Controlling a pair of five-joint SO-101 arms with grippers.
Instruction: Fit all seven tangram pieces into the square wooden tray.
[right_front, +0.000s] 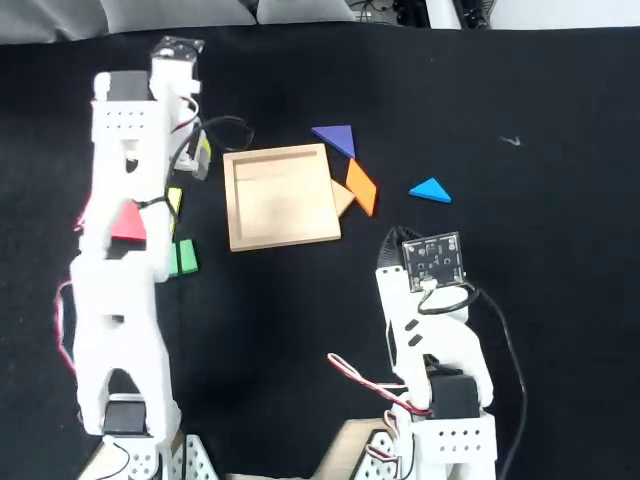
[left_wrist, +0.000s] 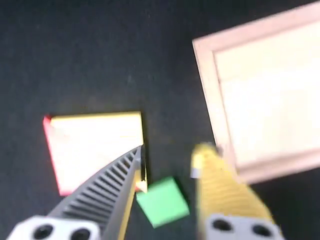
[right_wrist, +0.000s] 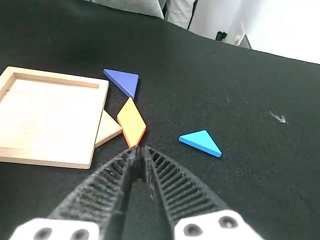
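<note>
Left pincer (left_wrist: 171, 152) stood apart beyond the green square (left_wrist: 162, 202), near the wooden tray (right_front: 284, 240) edge; right pincer (right_wrist: 138, 154) was together over open counter (right_front: 560, 250).

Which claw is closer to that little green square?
Left. The left gripper hangs open beyond the green square; the right gripper sits shut beyond the tray, by the orange piece.
</note>
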